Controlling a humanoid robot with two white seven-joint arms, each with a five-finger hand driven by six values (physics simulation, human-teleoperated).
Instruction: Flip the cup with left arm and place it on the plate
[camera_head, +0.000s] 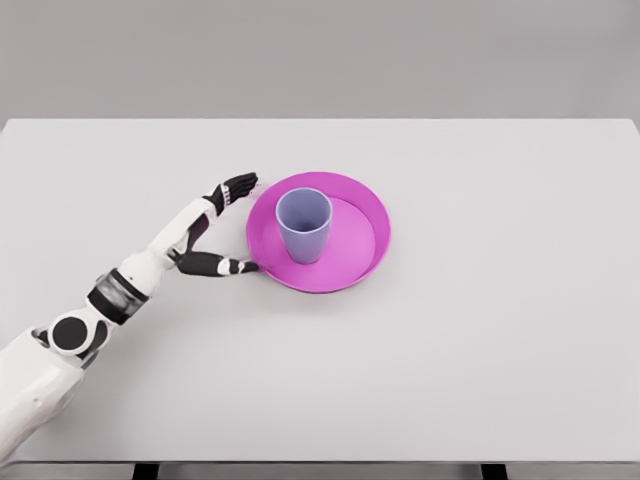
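A blue-grey cup (304, 224) stands upright on a magenta plate (368, 236), its open mouth facing up and its long axis vertical to the tabletop (480, 340). The cup tapers from a wide rim down to a narrower base, and the base rests on the plate's flat floor, left of the plate's middle. The inside of the cup shows through the mouth as a darker blue-grey hollow.

The plate is round with a raised rim and lies flat on the tabletop, midway between the tabletop's left and right edges. Its left rim is the part nearest the robot.

The left hand (222, 225) is at that left rim, spread wide and holding nothing. Its dark fingers (238, 185) reach toward the plate's upper left edge, and its thumb (222, 265) stretches out lower down, its tip at the plate's lower left edge. Whether either tip actually touches the rim cannot be told from this view. The cup sits between those two lines but apart from the hand, with a strip of bare plate between them.

The white left arm (95, 310) runs from the lower left corner up and to the right toward the plate, its forearm lying low over the tabletop. The tabletop is pale grey and plain, against a grey wall (320, 55).
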